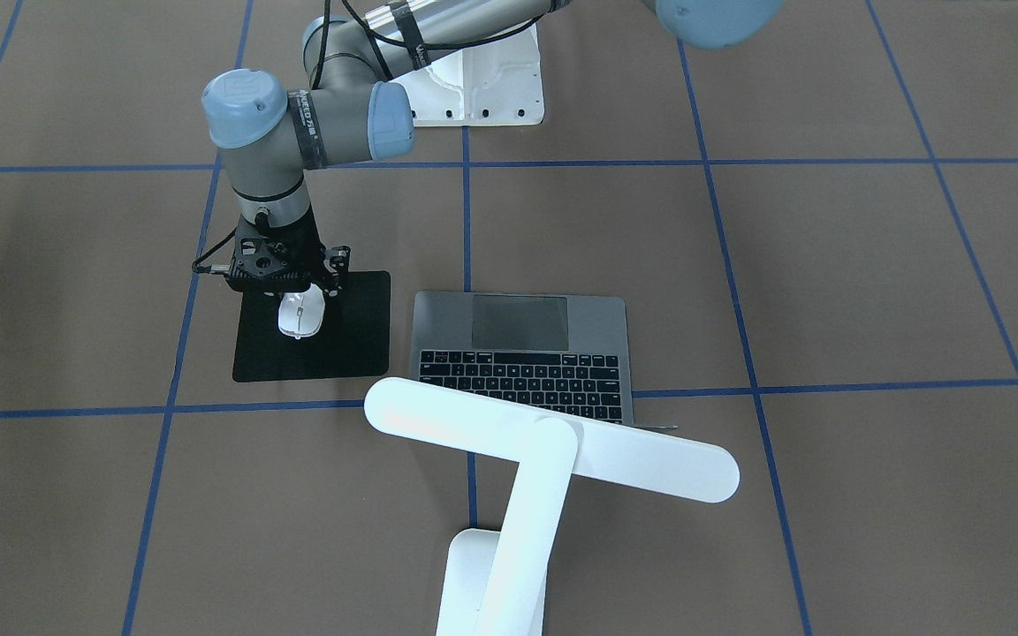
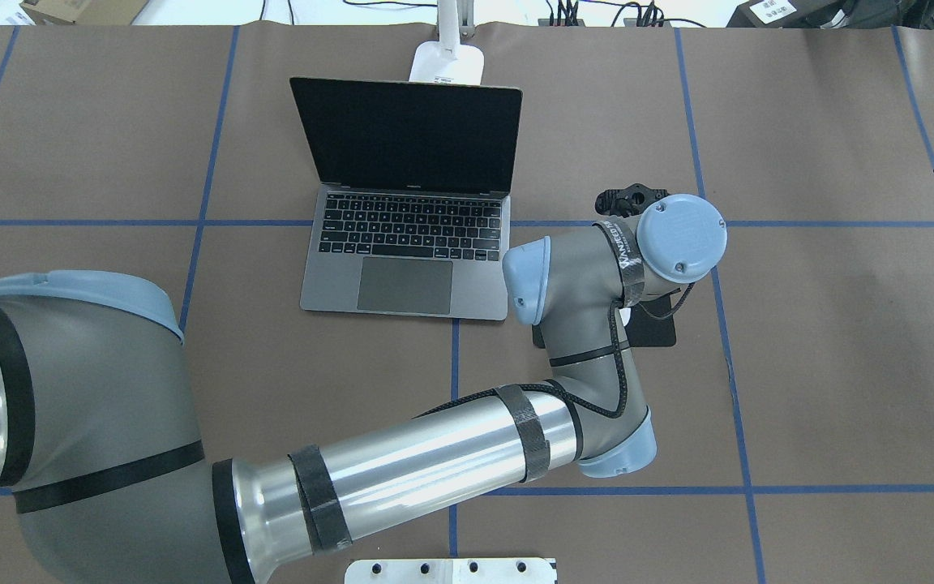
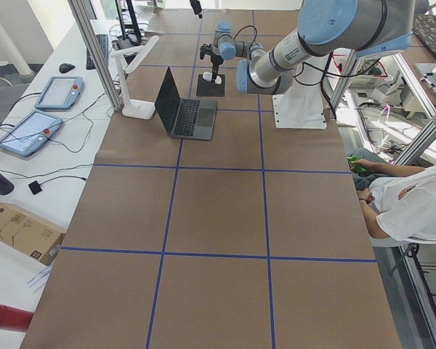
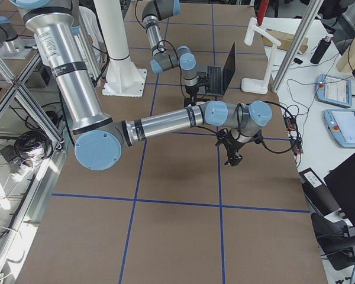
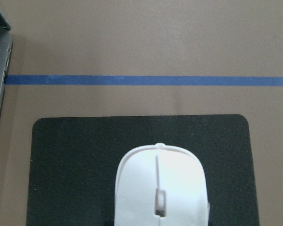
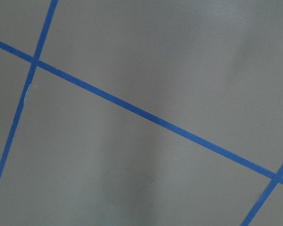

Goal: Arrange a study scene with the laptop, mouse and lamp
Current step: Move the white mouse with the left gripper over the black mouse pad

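Note:
The white mouse point(image 1: 300, 316) is held just above a black square mat point(image 1: 350, 344), filling the bottom of the left wrist view point(image 5: 160, 186). My left arm reaches across the table, and its gripper point(image 1: 297, 296) stands straight over the mouse's robot-side end, shut on it. The grey laptop point(image 2: 406, 259) is open beside the mat, its dark screen upright. Behind the laptop stands the white lamp point(image 1: 553, 442), its bar head up behind the screen. My right gripper point(image 4: 231, 157) hangs above bare table far from these; it is open.
The white robot pedestal point(image 1: 482, 79) is bolted at the table's robot side. A seated person point(image 3: 414, 203) is beside the table. Tablets point(image 3: 58, 94) and cables lie on a side bench. Brown table with blue tape lines stretches wide on both sides.

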